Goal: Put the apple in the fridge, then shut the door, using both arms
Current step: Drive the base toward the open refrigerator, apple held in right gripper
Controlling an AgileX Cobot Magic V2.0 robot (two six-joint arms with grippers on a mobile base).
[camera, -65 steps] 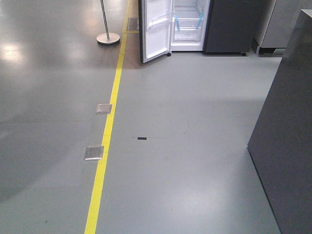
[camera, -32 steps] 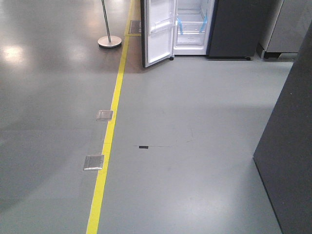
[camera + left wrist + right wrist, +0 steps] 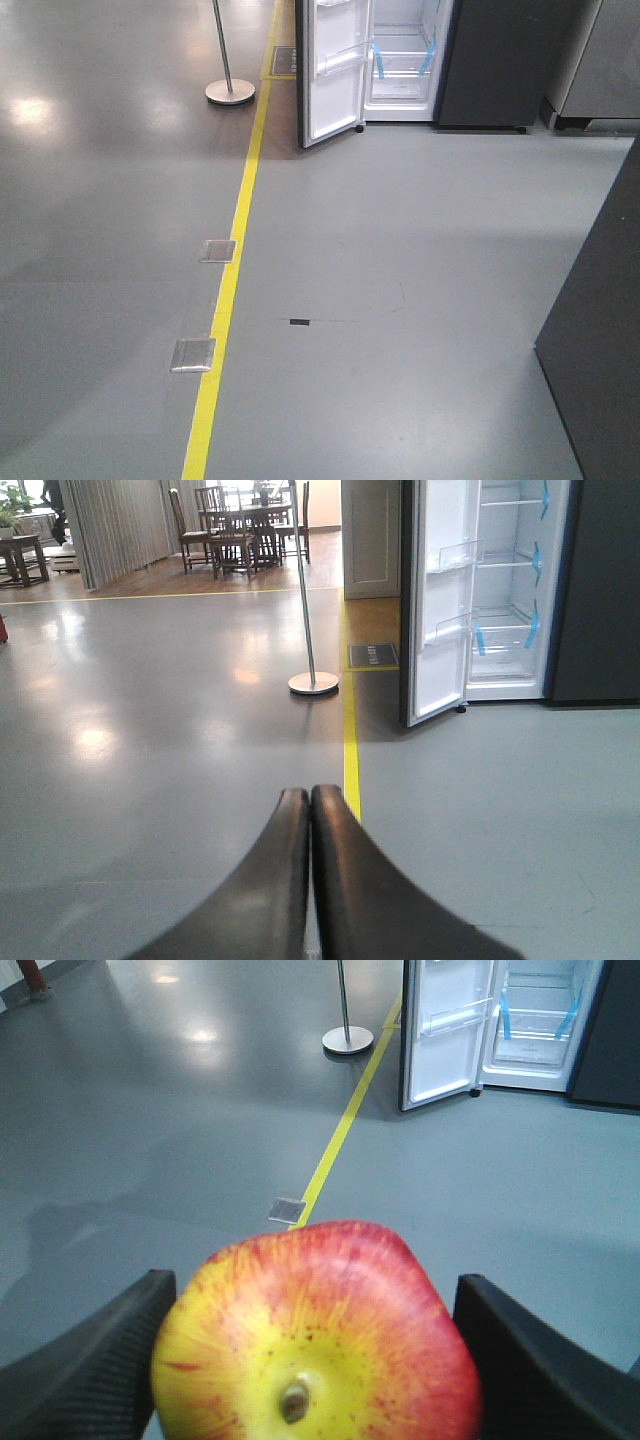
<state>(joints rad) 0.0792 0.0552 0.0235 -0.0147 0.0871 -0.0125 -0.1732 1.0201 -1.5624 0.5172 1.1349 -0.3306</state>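
The red and yellow apple fills the bottom of the right wrist view, clamped between the black fingers of my right gripper. My left gripper is shut with nothing in it, its two fingers pressed together above the floor. Far ahead stands the fridge, white inside with blue tape on its shelves. Its door is swung open to the left, white side with clear bins facing me. The fridge and its door also appear at the right of the left wrist view, and the fridge at the top of the right wrist view.
A yellow floor line runs toward the fridge, with two metal floor plates beside it. A post on a round base stands left of the door. A dark cabinet rises at the near right. Chairs and tables stand far back.
The whole view has shifted: the fridge and floor marks sit a little lower and further right in frame, and the dark cabinet at right has slid toward the edge.
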